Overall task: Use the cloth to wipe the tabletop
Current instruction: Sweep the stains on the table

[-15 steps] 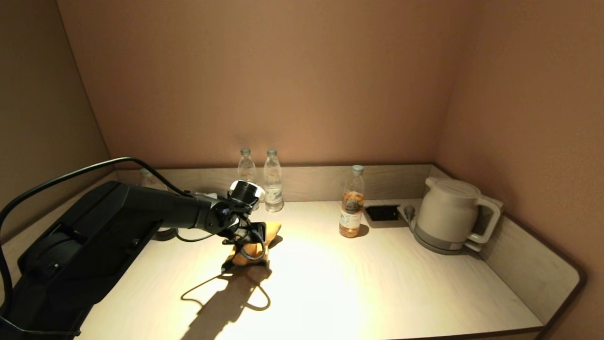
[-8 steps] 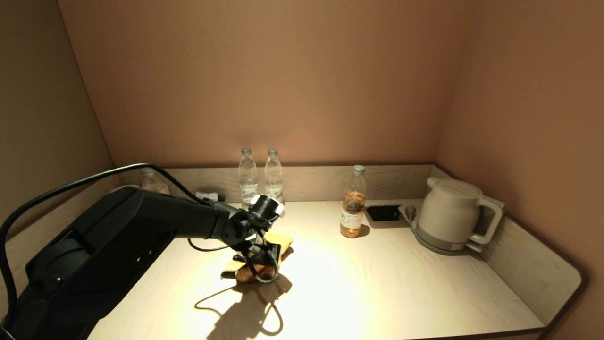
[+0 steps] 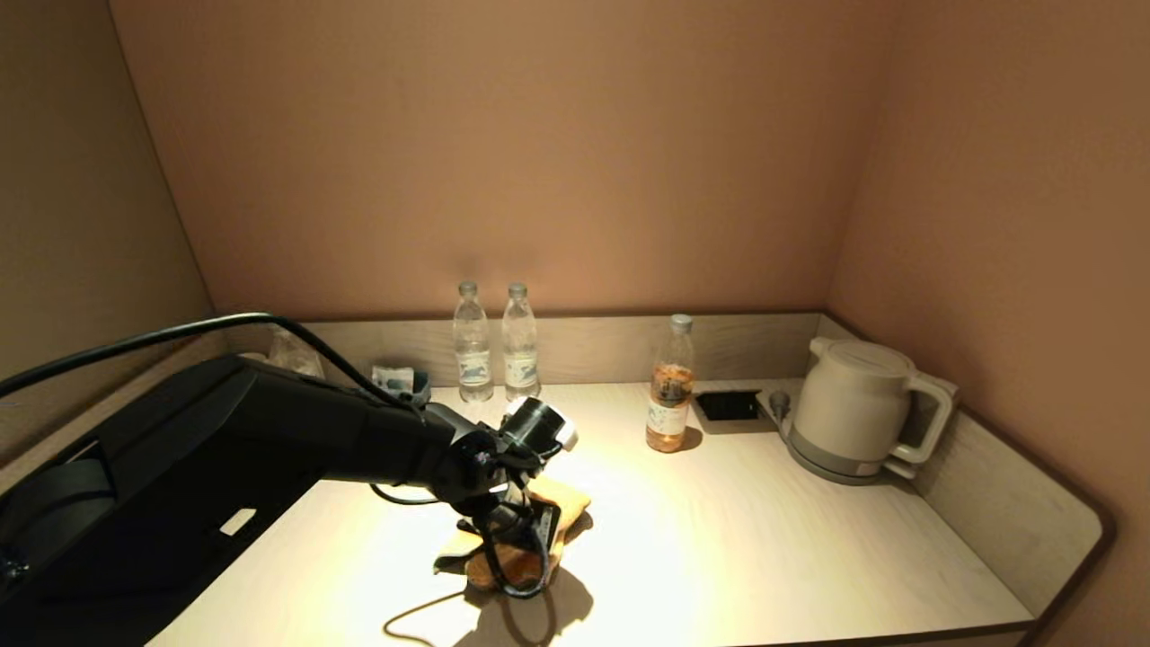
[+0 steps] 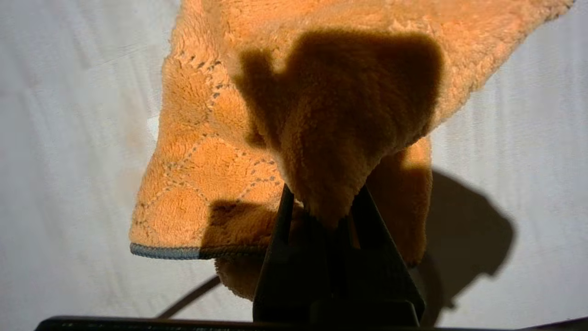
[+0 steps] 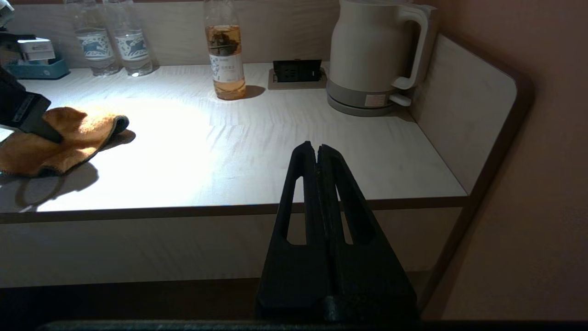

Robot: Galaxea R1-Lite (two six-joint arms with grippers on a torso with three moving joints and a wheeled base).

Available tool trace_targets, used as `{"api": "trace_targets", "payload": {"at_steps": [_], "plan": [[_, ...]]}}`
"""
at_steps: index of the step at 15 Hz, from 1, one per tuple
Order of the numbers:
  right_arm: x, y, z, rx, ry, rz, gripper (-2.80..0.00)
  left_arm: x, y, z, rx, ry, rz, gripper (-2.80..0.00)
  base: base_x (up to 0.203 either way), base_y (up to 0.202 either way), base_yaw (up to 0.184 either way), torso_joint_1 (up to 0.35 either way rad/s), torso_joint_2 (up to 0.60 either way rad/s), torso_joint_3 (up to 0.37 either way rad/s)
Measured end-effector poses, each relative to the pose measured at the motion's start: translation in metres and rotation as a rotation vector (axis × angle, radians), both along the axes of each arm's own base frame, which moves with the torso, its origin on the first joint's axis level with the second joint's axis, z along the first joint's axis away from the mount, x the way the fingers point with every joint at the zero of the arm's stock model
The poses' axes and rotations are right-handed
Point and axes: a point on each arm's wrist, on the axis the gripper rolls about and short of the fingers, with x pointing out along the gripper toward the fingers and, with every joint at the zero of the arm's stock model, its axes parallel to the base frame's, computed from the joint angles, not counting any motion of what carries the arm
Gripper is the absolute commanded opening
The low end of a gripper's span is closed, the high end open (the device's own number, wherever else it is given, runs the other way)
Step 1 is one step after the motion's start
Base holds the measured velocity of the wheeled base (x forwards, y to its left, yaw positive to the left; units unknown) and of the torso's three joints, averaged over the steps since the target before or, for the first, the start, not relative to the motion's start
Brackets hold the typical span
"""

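A pale wood-grain tabletop (image 3: 764, 530) with a low raised rim fills an alcove with brown walls. The black left arm reaches across it from the robot's left side, and the left gripper (image 3: 514, 562) points down at the near middle of the surface. Its two fingers (image 4: 280, 230) are pinched on a bunched fold of the cloth (image 3: 557, 503), a fuzzy orange rag with a dark grey edge. The rest of the cloth hangs in loose folds under and beside the gripper, in a bright pool of light, with the arm's shadow falling just in front of it. The left wrist view shows the stitched diamond pattern of the cloth (image 4: 220, 151) and its grey hem. The right gripper (image 5: 318, 151) hangs off the front edge of the tabletop towards the robot's right, with its fingers pressed together and holding nothing. Along the back rim stand two clear water bottles (image 3: 494, 346) side by side, and a bottle of amber drink (image 3: 671, 386) stands apart to their right. A cream kettle (image 3: 853, 404) sits on its base in the far right corner, with a black socket panel (image 3: 728, 406) between it and the amber bottle.
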Motion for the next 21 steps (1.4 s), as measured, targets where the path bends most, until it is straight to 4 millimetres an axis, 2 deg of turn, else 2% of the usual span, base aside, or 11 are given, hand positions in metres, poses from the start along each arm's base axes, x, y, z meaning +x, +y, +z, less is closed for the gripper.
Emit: {"api": "trace_targets", "payload": {"at_steps": [2,3,10,14,17,21], "plan": [[0.000,0.000,0.000,0.000,0.000,0.001,-2.80,-0.006,0.008,0.002,0.018,0.011,0.007,-2.80,0.000,0.000,0.000,0.000,0.00,0.000],[0.000,0.000,0.000,0.000,0.000,0.001,-2.80,-0.004,0.018,0.002,0.026,0.020,0.031,-2.80,0.000,0.000,0.000,0.000,0.00,0.000],[0.000,0.000,0.000,0.000,0.000,0.000,-2.80,0.029,0.102,-0.006,0.101,0.040,0.296,-2.80,0.000,0.000,0.000,0.000,0.00,0.000],[0.000,0.000,0.000,0.000,-0.001,0.001,-2.80,0.044,0.136,-0.021,0.122,0.032,0.395,-2.80,0.000,0.000,0.000,0.000,0.00,0.000],[0.000,0.000,0.000,0.000,0.000,0.001,-2.80,0.056,0.143,-0.029,0.117,0.019,0.419,-2.80,0.000,0.000,0.000,0.000,0.00,0.000],[0.000,0.000,0.000,0.000,0.000,0.001,-2.80,0.072,0.137,-0.032,0.093,-0.019,0.411,-2.80,0.000,0.000,0.000,0.000,0.00,0.000]]}}
